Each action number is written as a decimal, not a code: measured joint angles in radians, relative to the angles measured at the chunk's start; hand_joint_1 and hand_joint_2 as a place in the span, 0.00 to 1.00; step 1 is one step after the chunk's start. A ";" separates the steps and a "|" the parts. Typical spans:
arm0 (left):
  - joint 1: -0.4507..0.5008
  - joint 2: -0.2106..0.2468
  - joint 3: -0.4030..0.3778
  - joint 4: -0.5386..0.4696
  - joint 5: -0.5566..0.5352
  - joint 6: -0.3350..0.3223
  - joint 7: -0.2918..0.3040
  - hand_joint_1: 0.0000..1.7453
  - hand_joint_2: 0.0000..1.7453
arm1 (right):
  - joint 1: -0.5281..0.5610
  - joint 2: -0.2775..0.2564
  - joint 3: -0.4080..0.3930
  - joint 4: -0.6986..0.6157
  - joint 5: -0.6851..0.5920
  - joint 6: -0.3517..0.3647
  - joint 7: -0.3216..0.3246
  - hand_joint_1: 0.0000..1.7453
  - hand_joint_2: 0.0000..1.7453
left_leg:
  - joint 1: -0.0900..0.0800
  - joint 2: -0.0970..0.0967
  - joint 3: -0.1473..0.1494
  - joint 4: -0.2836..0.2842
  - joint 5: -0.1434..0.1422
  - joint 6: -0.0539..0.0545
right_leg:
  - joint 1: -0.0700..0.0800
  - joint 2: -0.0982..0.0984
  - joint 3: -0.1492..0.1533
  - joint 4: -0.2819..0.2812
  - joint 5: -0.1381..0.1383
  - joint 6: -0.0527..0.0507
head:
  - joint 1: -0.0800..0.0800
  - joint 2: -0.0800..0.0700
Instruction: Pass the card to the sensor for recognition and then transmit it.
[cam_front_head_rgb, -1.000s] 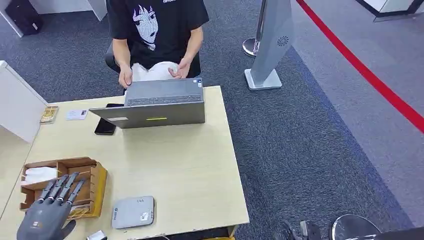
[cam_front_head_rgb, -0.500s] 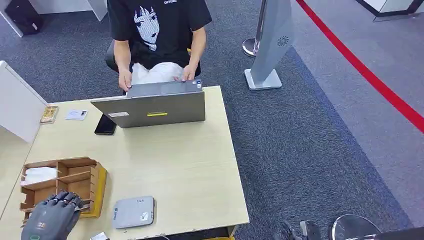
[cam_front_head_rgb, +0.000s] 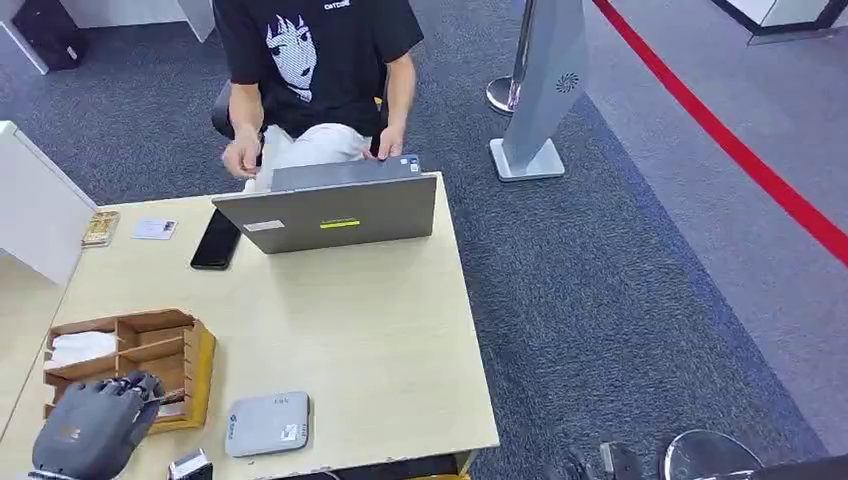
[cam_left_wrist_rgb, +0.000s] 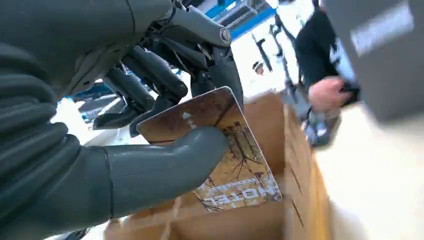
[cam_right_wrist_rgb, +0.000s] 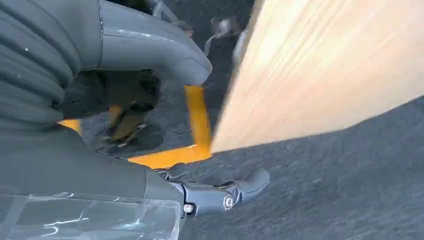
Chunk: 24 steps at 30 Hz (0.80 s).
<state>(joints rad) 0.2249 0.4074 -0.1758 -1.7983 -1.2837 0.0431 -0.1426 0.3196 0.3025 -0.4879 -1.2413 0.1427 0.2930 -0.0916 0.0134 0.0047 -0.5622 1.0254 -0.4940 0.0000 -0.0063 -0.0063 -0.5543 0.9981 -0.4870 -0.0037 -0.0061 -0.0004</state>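
card (cam_left_wrist_rgb: 220, 150) sits pinched in the left robot hand (cam_front_head_rgb: 95, 425), thumb pressed across one printed face and the darker fingers (cam_left_wrist_rgb: 150, 85) curled behind the other, right over the near compartment of the wooden organizer (cam_front_head_rgb: 190, 345) at the near left corner of the table (cam_front_head_rgb: 360, 330). it looks thin, stiff and light, with a glossy face that could slide under the thumb, so the hold is best kept on one end, leaving the lower printed part free to lay flat over the sensor (cam_front_head_rgb: 267, 423). that grey reader lies on the table just beside the organizer, toward the robot's right. the left robot hand is low, knuckles up, fingers folded in over the organizer's front edge, with the card tilted rather than flat. judged from this, the card is only just lifted clear and has yet to be carried across to the sensor.

right robot hand (cam_right_wrist_rgb: 125, 90) hangs below the table edge over the carpet; whether its fingers are spread or closed i cannot tell. a person (cam_front_head_rgb: 315, 60) sits behind an open laptop (cam_front_head_rgb: 335, 210) at the far side.
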 joint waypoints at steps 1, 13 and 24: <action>-0.017 0.000 0.006 -0.017 0.010 0.000 -0.010 1.00 1.00 | 0.013 0.000 0.000 0.000 -0.003 0.000 0.000 0.00 1.00 | 0.000 -0.001 0.000 0.000 0.000 0.000 | 0.000 -0.001 0.000 0.000 0.000 0.000 | 0.000 0.000; -0.381 0.088 0.027 -0.090 0.063 -0.154 0.013 1.00 1.00 | 0.016 0.000 -0.021 0.021 0.104 0.046 -0.011 0.00 1.00 | 0.001 -0.001 0.000 0.000 0.003 -0.002 | 0.000 0.000 0.000 0.000 0.003 -0.002 | 0.000 0.000; -0.578 0.137 0.026 0.117 0.063 -0.245 0.088 1.00 1.00 | -0.023 0.000 -0.050 0.069 0.177 0.087 -0.019 0.00 1.00 | 0.001 0.000 0.000 0.000 0.003 -0.002 | 0.000 0.001 -0.001 0.000 0.003 -0.002 | 0.000 0.000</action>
<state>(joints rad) -0.3532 0.5448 -0.1495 -1.6811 -1.2207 -0.2022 -0.0549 0.2967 0.3025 -0.5379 -1.1726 0.3201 0.3800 -0.1106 0.0141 0.0047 -0.5627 1.0253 -0.4907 -0.0022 -0.0059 -0.0056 -0.5548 0.9985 -0.4840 -0.0058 -0.0057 -0.0004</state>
